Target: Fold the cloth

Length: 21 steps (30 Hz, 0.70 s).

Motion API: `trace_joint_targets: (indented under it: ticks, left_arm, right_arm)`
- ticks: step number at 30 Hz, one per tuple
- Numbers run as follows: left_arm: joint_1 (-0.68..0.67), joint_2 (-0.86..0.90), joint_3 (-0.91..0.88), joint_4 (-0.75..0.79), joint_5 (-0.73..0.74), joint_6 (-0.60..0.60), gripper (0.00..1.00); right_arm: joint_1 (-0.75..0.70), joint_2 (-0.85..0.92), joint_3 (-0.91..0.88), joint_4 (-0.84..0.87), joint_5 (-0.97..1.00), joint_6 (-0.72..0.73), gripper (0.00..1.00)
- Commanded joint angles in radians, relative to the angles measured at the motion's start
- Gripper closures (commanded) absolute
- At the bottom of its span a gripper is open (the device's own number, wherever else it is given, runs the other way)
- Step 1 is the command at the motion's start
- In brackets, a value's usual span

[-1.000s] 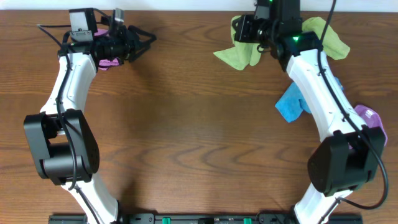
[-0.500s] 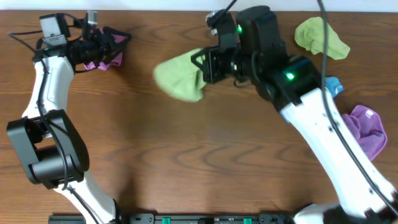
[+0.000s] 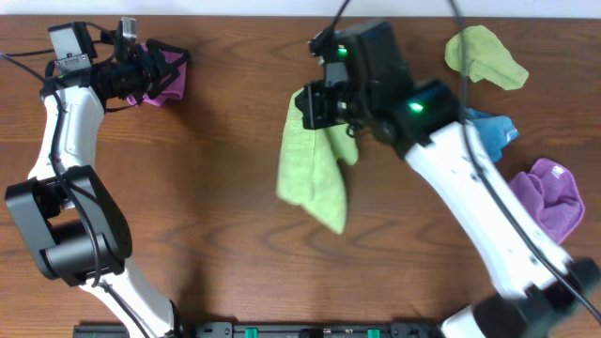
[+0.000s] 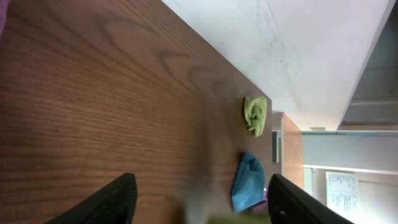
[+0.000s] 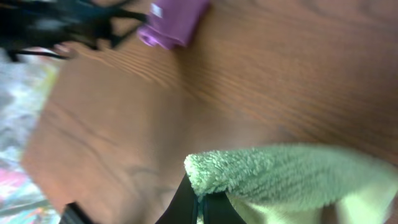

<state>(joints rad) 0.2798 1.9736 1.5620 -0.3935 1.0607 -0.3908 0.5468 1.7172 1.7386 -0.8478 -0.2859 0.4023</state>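
Right gripper [image 3: 324, 105]: jaws closed on the cloth [image 3: 310, 174]. My wrist view shows its fleecy edge pinched between the fingers. The cloth trails bunched from that grip over the middle of the table [image 3: 207, 216]. Its long axis runs far-to-near, with the free tip pointing at the near edge, a little to the right. Left gripper [image 4: 205, 200]: jaws apart with nothing between them, at the far-left corner just beside a purple cloth [image 3: 167, 86].
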Motion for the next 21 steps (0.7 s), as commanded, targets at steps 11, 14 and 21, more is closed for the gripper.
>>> trace_joint_targets:
  ticks: [11,14,21]
  left_arm:
    - [0.001,0.001,-0.005,-0.108,0.037,0.022,0.05]
    - [0.002,0.001,-0.009,-0.195,0.028,0.061,0.05]
    - [-0.003,0.001,-0.07,-0.283,0.033,0.1,0.05]
  right_arm:
    - [-0.014,0.192,0.008,0.113,0.099,0.008,0.99]
    - [-0.02,0.192,0.008,0.111,0.151,0.009,0.99]
    - [-0.03,0.192,0.008,0.126,0.396,0.064,0.99]
